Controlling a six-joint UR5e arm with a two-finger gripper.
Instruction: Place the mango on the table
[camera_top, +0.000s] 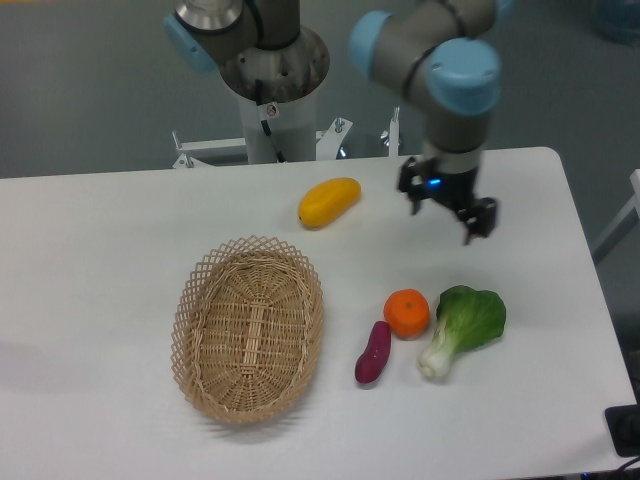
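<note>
The mango, a smooth yellow-orange oblong fruit, lies on the white table near the back, just in front of the robot base. My gripper hangs to the mango's right, about a hand's width away and above the tabletop. Its two dark fingers are spread apart and nothing is between them.
An oval wicker basket stands empty at the front left. A round orange, a purple sweet potato and a green bok choy lie at the front right. The robot base stands behind the table's back edge.
</note>
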